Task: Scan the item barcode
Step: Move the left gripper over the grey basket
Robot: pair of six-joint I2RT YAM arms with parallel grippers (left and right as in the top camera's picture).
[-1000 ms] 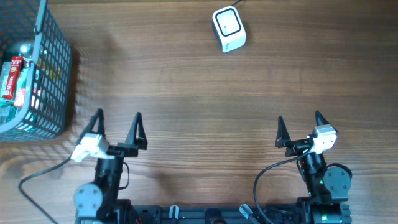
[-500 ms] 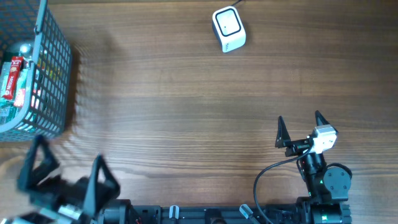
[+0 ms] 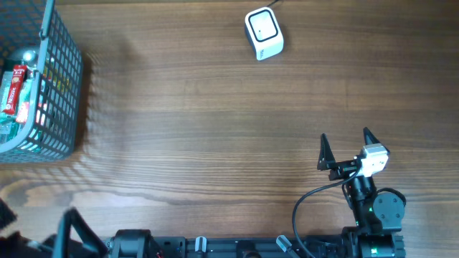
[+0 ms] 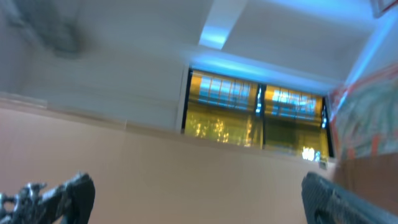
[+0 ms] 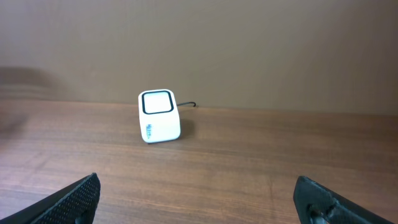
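Red packet (image 3: 14, 87) in wire basket (image 3: 66, 75), white scanner (image 3: 264, 33): well apart from left jaws, right jaws; both spread, empty

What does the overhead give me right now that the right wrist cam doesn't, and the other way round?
Overhead only: the wire basket with packaged items at the table's left edge. Right wrist only: the plain wall behind the table and the blue-marked side of the white scanner. Both: that scanner, the wooden table, and the right gripper, jaws wide open and empty.
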